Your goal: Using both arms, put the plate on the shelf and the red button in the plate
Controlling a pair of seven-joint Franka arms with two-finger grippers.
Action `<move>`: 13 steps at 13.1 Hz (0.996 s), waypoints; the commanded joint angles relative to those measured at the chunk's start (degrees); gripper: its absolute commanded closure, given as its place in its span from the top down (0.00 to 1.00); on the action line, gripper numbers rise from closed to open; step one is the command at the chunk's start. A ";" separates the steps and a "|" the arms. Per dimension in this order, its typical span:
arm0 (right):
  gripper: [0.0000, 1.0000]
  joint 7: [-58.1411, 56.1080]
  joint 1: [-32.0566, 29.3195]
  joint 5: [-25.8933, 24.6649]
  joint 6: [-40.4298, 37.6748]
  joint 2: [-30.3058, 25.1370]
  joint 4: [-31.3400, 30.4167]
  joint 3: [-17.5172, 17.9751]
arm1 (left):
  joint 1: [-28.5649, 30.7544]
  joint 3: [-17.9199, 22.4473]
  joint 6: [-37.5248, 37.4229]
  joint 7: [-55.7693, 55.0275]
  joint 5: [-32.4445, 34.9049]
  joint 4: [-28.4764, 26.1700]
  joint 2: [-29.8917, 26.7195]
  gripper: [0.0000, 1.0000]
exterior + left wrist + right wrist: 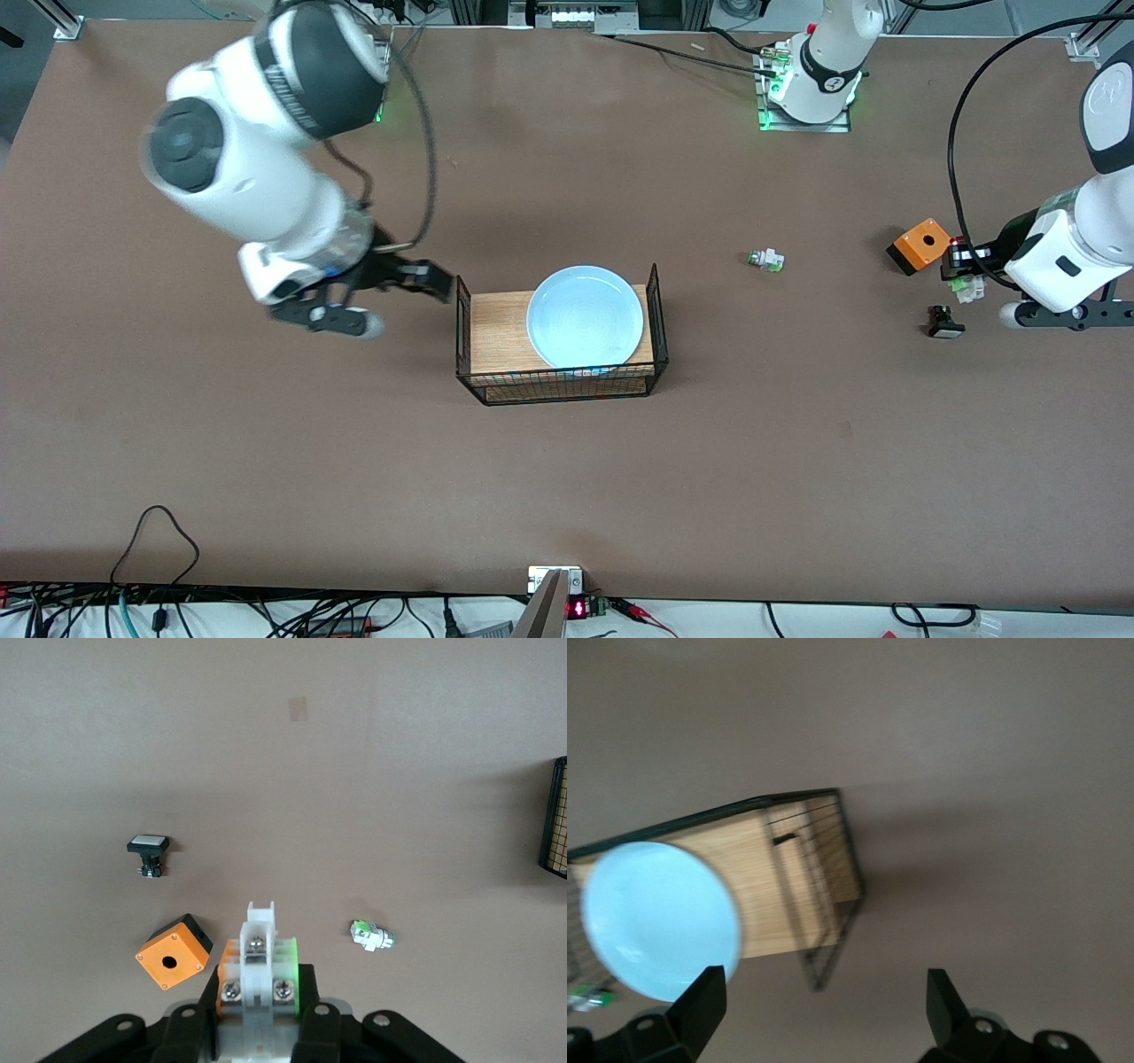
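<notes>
The plate (586, 316) rests on the wire rack (560, 385) at frame centre, released by the right gripper (403, 292), its fingers spread empty beside it, while the left gripper (964, 276), at right, pinches the red button (967, 283) for placement.

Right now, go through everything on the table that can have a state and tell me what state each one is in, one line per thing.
plate: lying flat on the wooden top of the wire rack, released.
red button: clamped in the left gripper, beside the orange box.
right gripper: open, empty, beside the rack.
white-green part: lying loose on the table.
black button: resting on the table, untouched.
</notes>
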 commanded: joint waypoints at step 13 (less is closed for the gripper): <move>1.00 -32.33 -3.27 -7.50 -16.96 -7.20 1.26 -11.53 | 0.11 -1.77 -1.67 0.52 0.13 2.06 0.59 0.00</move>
